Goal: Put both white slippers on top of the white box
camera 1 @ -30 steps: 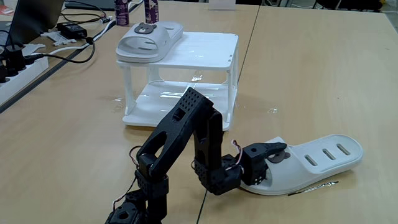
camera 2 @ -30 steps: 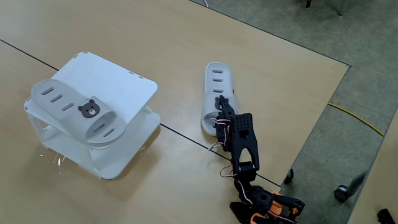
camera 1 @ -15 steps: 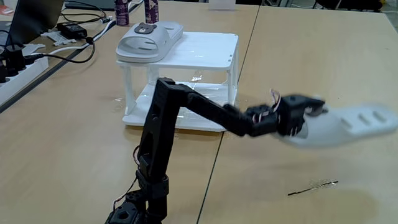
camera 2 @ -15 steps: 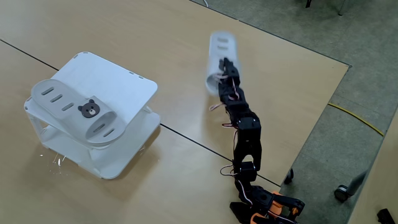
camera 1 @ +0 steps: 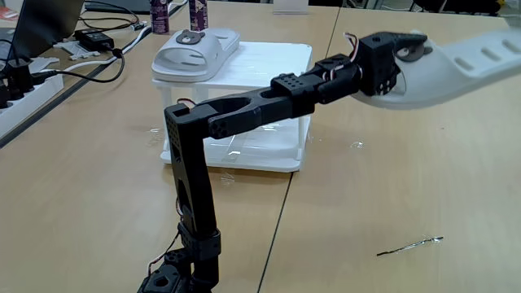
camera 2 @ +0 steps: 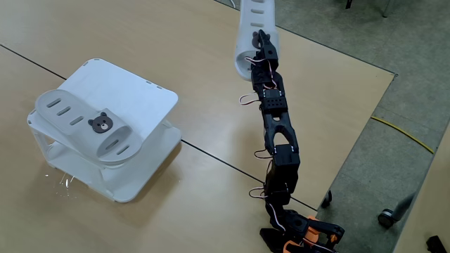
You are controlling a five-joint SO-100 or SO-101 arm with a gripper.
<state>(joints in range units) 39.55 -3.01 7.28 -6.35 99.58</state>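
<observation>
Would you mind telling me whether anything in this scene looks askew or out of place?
The slipper on the white box sits at the very edge, its side overhanging the top. A thin dark stick-like item lies loose on the table. The tool holds the second slipper aloft.

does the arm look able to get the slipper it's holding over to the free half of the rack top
Probably yes. The gripper holds the second slipper lifted above rack-top height, and the white box has bare top beside the first slipper, with nothing between.
</observation>
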